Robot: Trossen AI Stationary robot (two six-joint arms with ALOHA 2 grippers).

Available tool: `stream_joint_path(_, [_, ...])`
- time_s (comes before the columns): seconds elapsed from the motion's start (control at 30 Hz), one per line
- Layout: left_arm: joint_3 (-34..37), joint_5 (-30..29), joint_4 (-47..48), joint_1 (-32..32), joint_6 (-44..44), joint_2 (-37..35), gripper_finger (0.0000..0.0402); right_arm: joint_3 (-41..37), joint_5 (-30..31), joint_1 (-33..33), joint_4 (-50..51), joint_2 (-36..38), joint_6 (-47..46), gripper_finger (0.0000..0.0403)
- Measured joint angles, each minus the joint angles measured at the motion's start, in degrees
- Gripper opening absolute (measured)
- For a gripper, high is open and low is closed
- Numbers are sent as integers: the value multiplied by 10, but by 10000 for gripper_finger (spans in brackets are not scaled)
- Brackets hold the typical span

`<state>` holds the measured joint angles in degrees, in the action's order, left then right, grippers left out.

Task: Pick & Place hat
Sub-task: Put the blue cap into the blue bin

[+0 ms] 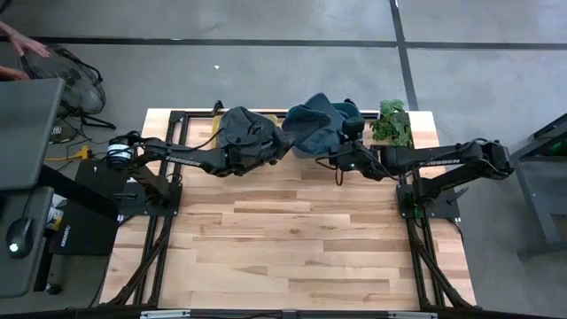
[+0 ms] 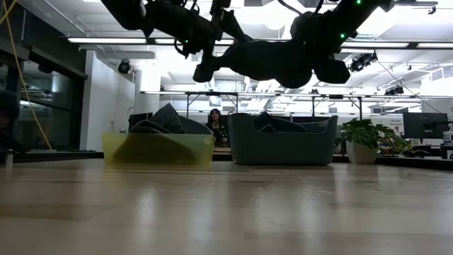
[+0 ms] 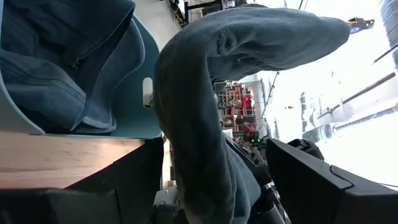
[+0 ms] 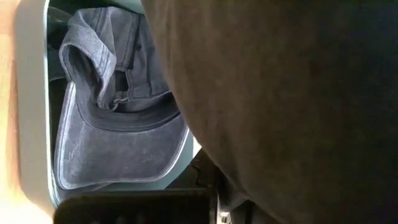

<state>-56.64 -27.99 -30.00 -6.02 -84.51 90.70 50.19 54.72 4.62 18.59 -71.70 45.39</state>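
Both dark arms reach toward the middle of the far edge of the light wooden plank table (image 1: 292, 230), and the right one holds a dark blue-grey fabric hat (image 2: 272, 60) in the air. In the low view the hat hangs well above the tabletop, over the teal bin, extending sideways between the two grippers.

The left gripper (image 2: 205, 67) meets the hat at its left end — in the left wrist view the grey-blue cloth (image 3: 205, 112) runs up from between the two dark fingers, but the gripper is not closed on it. The right gripper (image 2: 318, 64) sits at the hat's other end; its wrist view is filled by dark cloth (image 4: 280, 106) pressed close to the camera, and those fingers are clamped on the fabric.

Along the far edge of the table stand a translucent yellow plastic bin (image 2: 157, 149) holding dark folded hats and, just beside it, a teal soft-sided bin (image 2: 282, 147) with more hats inside. The right wrist view looks down into the teal bin at a faded blue denim cap (image 4: 115, 130) with its brim and back strap showing. A small green potted plant (image 1: 392, 122) stands at the table's far right corner, near the teal bin. A person (image 2: 214, 124) sits in the room beyond.
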Motion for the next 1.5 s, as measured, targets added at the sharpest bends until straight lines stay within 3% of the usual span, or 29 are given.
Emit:
stream_joint_path(0.73, [-38, -4, 32, -1, 2, 15, 272, 0, -15, -1, -26, 0, 11, 1])
stream_joint_path(0.9, [-38, 12, 35, -4, -2, 14, 212, 0, -28, -2, -29, 0, 10, 1])
stream_joint_path(1.23, [-37, 11, 49, -4, -8, 14, 15, 0, -28, -2, -30, 0, 11, 1])
stream_joint_path(1.5, [-37, 15, 49, -4, 9, 14, 4, 0, -27, -2, -26, 0, 11, 3])
